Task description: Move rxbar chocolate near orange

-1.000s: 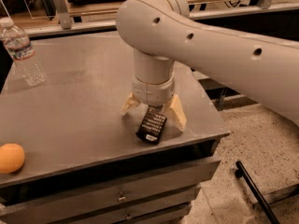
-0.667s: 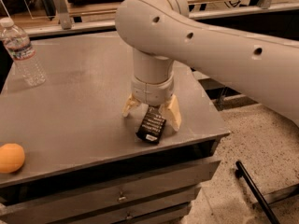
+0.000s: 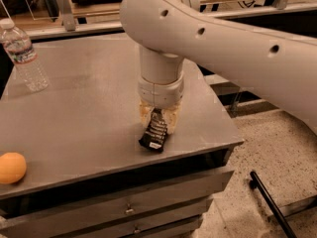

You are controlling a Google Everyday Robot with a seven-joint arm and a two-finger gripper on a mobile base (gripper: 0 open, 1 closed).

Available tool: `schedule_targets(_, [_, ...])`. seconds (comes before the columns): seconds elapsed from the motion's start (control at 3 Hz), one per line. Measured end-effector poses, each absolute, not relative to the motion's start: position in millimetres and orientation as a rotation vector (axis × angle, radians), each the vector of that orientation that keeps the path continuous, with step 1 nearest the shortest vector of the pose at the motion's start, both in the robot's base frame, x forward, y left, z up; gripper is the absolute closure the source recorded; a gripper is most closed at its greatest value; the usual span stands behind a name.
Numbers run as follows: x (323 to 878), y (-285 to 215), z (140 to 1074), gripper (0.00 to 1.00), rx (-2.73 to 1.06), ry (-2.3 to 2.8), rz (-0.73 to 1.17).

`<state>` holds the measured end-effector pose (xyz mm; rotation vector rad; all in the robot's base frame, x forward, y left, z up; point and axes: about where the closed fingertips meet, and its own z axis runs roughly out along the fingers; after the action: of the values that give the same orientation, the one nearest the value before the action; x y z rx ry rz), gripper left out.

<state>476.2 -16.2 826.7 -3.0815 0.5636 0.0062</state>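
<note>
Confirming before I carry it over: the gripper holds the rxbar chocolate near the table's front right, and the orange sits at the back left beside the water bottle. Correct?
Not quite. The camera view shows the orange at the front left edge of the table, far from the water bottle at the back left. The gripper does hold the rxbar chocolate near the front right.

No legible text, brand or number found. Chocolate bar (image 3: 153, 134), near front right edge of table (image 3: 89, 108): rows of white lettering, too small to read. Water bottle (image 3: 24, 53), back left corner of table: label w/ print, unreadable. Gripper (image 3: 158, 120) directly above bar, clamped on its upper end.
</note>
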Motion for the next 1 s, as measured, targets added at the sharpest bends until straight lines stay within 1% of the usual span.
schedule_targets(0.33, [476,-16,829,1.00,-3.082,0.564,0.006])
schedule_targets(0.67, [477,-13,842,1.00,-3.048,0.535,-0.026])
schedule_targets(1.0, [478,-6,880,1.00,-3.004,0.478,-0.122])
